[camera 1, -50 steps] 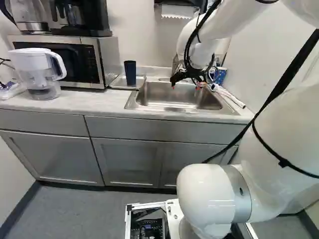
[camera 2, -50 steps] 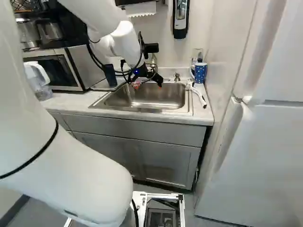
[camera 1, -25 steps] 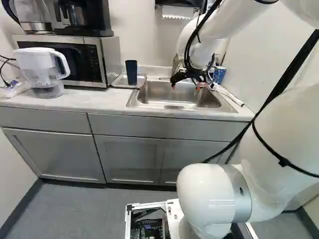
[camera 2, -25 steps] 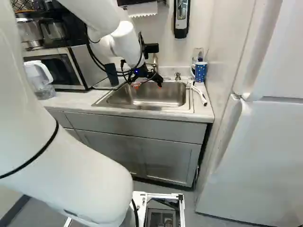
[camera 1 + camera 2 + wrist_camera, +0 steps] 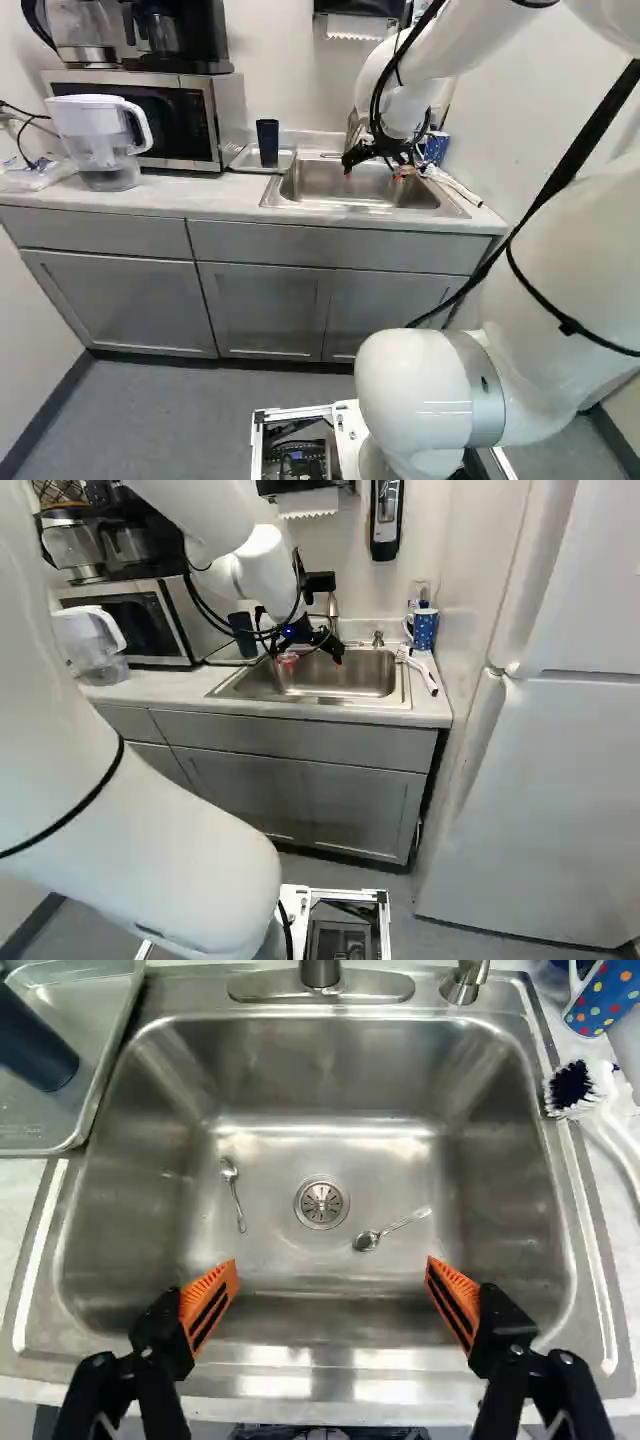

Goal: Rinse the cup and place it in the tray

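My gripper (image 5: 372, 174) hangs over the sink (image 5: 365, 206) in the left base view. In the wrist view the gripper (image 5: 332, 1264) stands wide open, with nothing between its orange-padded fingers and the steel basin (image 5: 290, 1145) below. A dark blue cup (image 5: 267, 143) stands on the metal tray (image 5: 285, 161) beside the sink; the wrist view shows the cup (image 5: 35, 1040) off to the side of the fingers. A blue dotted mug (image 5: 424, 629) stands at the sink's other back corner.
The faucet (image 5: 320, 972) rises at the sink's back. Two spoons (image 5: 231, 1175) (image 5: 368, 1240) lie by the drain. A white brush (image 5: 603, 1110) lies beside the sink. A water pitcher (image 5: 100, 135) and microwave (image 5: 200, 125) stand along the counter; a fridge (image 5: 540, 780) is at the side.
The base has moved: in both base views the counter has shifted up and its far-left things toward the right. The arm keeps its pose, and the gripper has stayed open.
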Robot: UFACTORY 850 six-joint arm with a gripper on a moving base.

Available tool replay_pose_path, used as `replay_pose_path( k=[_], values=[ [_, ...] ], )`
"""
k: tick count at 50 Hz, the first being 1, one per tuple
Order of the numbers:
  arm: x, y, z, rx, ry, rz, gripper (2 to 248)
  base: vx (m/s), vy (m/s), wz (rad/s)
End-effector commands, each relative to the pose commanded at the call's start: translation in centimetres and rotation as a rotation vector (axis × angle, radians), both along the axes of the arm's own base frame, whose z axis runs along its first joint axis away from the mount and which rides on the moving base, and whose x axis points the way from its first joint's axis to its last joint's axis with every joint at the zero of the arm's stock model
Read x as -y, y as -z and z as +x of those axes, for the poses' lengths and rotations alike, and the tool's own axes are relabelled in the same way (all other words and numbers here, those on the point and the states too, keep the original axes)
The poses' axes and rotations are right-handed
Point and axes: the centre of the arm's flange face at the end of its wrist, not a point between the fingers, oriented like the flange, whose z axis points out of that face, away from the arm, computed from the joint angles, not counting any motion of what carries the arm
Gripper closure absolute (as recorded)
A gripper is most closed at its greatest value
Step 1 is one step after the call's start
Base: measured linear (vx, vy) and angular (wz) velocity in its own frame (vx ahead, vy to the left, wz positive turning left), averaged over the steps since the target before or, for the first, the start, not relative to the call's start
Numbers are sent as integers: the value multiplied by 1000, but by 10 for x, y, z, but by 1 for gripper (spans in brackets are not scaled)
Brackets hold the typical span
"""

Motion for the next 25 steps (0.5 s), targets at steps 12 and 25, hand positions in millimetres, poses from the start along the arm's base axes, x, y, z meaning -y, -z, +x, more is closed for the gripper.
replay_pose_path(
  k=[12, 25],
  values=[
    [0, 0, 0, 0, 0, 0, 3, -108, 39, -5],
    [0, 0, 0, 0, 0, 0, 3, -125, 44, -3]
  ],
)
